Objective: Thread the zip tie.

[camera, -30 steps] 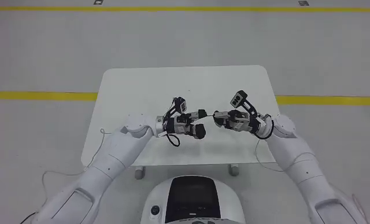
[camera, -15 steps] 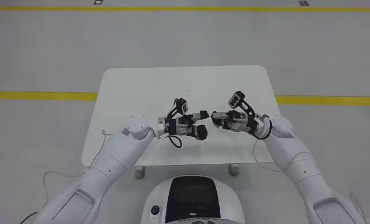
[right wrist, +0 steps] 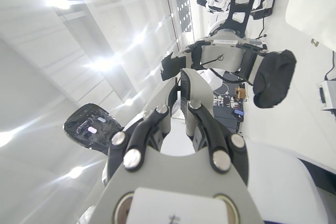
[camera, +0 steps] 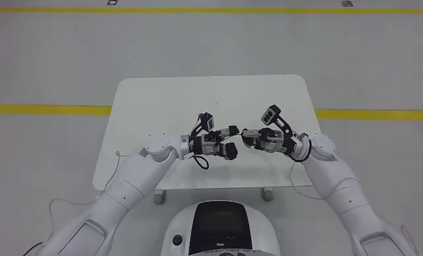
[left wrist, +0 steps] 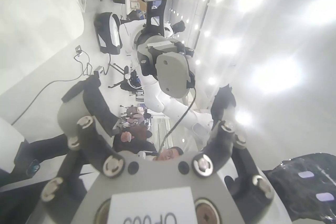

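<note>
- The zip tie [left wrist: 184, 114]: a thin dark strip held in the air above the near half of the table [camera: 165, 104]. It spans the short gap between the two arms, with one end at the right gripper [right wrist: 181, 79] and the other running toward the palm of the left gripper [left wrist: 155, 96]
- The right gripper: fingers closed to a narrow slit, apparently pinching the strip at their tips; it points left, toward the other arm
- The left gripper: fingers spread wide, nothing gripped; the strip passes between them with no visible contact; it faces right, near the right gripper, tips apart
- Done, as judged: the tie is off the table and secured on one side, and the two grippers face each other nose to nose
- Not settled: the head of the tie is too small to make out, so it cannot be told whether the tail has entered it; no closed loop is evident
- Left, as judged: the open gripper takes the free end, the tail goes through the head, and a pull forms the loop
</note>
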Available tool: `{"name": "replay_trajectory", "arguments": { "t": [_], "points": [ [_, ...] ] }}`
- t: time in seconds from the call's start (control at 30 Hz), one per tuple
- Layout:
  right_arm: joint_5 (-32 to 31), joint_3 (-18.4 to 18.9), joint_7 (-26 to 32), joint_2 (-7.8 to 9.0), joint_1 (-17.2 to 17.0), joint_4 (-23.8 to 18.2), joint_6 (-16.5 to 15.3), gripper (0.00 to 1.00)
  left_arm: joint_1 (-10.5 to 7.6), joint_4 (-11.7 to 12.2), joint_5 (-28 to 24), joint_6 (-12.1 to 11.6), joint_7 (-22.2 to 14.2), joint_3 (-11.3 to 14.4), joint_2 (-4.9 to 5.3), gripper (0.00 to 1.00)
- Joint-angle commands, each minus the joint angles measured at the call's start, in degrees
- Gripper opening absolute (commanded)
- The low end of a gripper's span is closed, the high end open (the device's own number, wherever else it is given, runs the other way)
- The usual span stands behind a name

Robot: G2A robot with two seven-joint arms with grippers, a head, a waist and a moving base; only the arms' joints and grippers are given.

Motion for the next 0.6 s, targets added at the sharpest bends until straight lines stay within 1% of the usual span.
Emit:
{"name": "replay_trajectory", "arguments": {
  "t": [0.0, 0.57],
  "points": [
    [-0.04, 0.09, 0.12, 0.01, -0.1, -0.16, 0.04, 0.0, -0.05, 0.11, -0.12, 0.08, -0.07, 0.02, 0.01, 1.0],
    [-0.87, -0.01, 0.33, -0.07, -0.2, -0.69, 0.84, 0.0, -0.52, 1.09, -1.36, 0.01, -0.6, 0.31, -0.02, 1.0]
  ]
}}
